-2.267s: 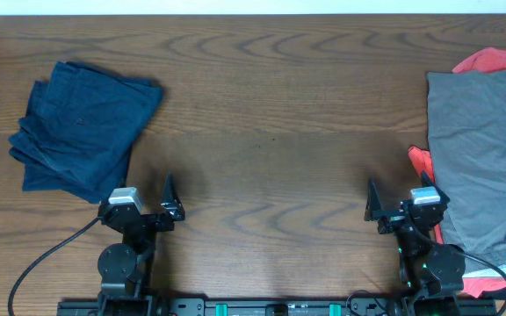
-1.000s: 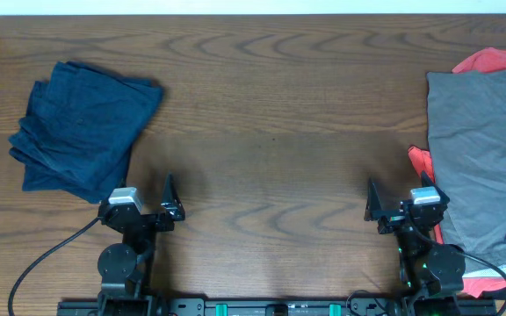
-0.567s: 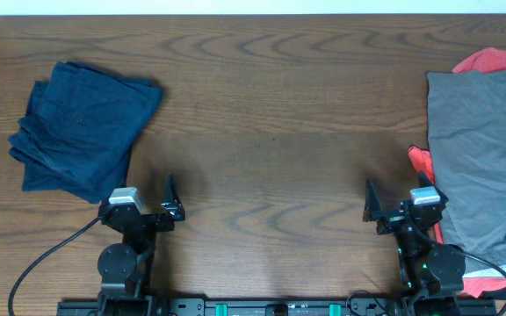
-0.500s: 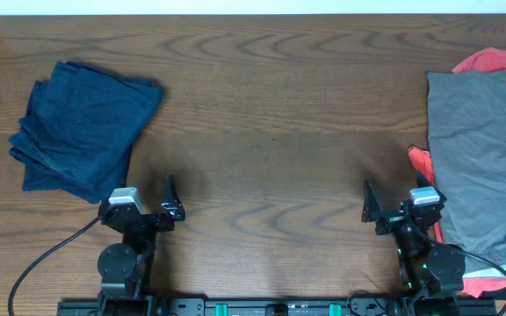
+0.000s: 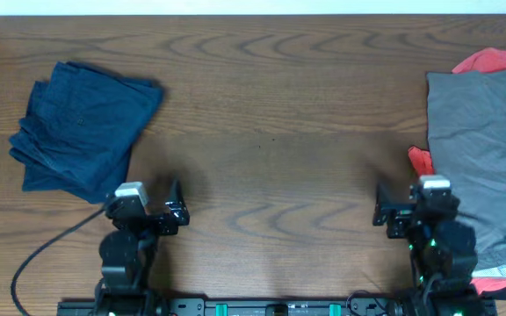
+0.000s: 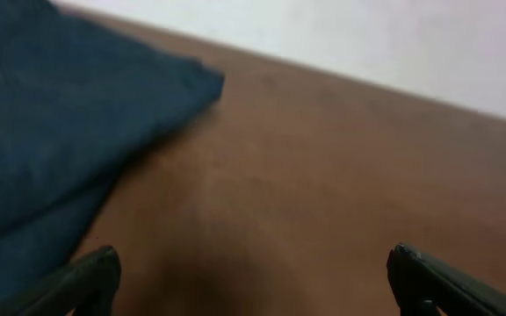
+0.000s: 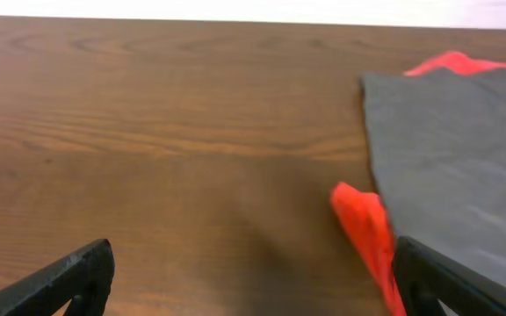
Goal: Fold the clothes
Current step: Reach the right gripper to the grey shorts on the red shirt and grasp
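Note:
Folded dark navy shorts (image 5: 82, 132) lie at the left of the table; they also show in the left wrist view (image 6: 51, 123). A grey garment (image 5: 481, 149) lies spread at the right edge over a red T-shirt (image 5: 495, 60); both show in the right wrist view, the grey one (image 7: 464, 149) and a red fold (image 7: 367, 228). My left gripper (image 5: 148, 204) is open and empty near the front edge, just below the navy shorts. My right gripper (image 5: 407, 204) is open and empty, its right side close beside the red fold and grey cloth.
The wooden table (image 5: 271, 114) stretches between the two piles. A pale wall runs along the far edge. The arm bases and cables sit at the front edge (image 5: 262, 307).
Both arms have shifted: the grippers have turned a little from their rest pose. The clothes have not moved.

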Robot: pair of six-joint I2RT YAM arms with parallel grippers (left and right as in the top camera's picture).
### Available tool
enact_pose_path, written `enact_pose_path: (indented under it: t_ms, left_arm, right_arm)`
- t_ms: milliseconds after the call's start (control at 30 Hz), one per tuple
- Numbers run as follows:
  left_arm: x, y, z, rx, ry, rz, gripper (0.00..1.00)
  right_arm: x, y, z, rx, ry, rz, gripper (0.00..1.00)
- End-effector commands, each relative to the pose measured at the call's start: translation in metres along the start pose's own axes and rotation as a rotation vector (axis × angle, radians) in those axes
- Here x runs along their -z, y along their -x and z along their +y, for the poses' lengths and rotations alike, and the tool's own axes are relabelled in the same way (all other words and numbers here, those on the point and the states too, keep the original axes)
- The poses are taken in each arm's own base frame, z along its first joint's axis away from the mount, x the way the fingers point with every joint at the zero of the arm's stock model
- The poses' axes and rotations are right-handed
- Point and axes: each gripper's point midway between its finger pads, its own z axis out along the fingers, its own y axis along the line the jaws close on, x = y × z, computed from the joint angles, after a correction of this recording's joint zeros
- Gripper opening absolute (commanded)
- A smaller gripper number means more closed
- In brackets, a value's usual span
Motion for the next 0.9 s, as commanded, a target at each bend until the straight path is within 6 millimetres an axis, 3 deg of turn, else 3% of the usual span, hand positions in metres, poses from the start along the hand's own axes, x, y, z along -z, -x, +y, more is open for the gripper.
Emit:
enact_pose_path:
  t_ms: [0, 133, 233, 300, 433, 567, 867]
  left_arm:
    - [0.006, 0.029, -0.013, 0.016, -0.019, 0.033, 0.98]
    - [0.004, 0.037, -0.018, 0.024, 0.009, 0.18, 0.98]
    - [0.003, 0.043, -0.027, 0.036, -0.006, 0.287, 0.98]
    - [0.001, 0.045, -0.035, 0.046, -0.033, 0.34, 0.98]
    - [-0.005, 0.04, -0.039, 0.057, -0.049, 0.4, 0.98]
    - [-0.007, 0.029, -0.036, 0.064, -0.033, 0.451, 0.98]
    - [-0.008, 0.026, -0.035, 0.066, -0.029, 0.464, 0.98]
  right_arm:
    - [-0.004, 0.007, -0.012, -0.007, -0.068, 0.093, 0.99]
    - [-0.017, 0.007, -0.012, -0.007, -0.067, 0.249, 0.99]
    - [-0.028, 0.014, 0.007, -0.04, 0.037, 0.314, 0.99]
    - [-0.034, 0.017, 0.009, -0.041, 0.046, 0.333, 0.99]
    - [-0.042, 0.006, -0.039, -0.102, -0.255, 0.37, 0.99]
    - [-0.04, -0.026, -0.089, -0.101, -0.557, 0.484, 0.97]
    - [-0.05, -0.086, -0.132, -0.176, -0.737, 0.706, 0.93]
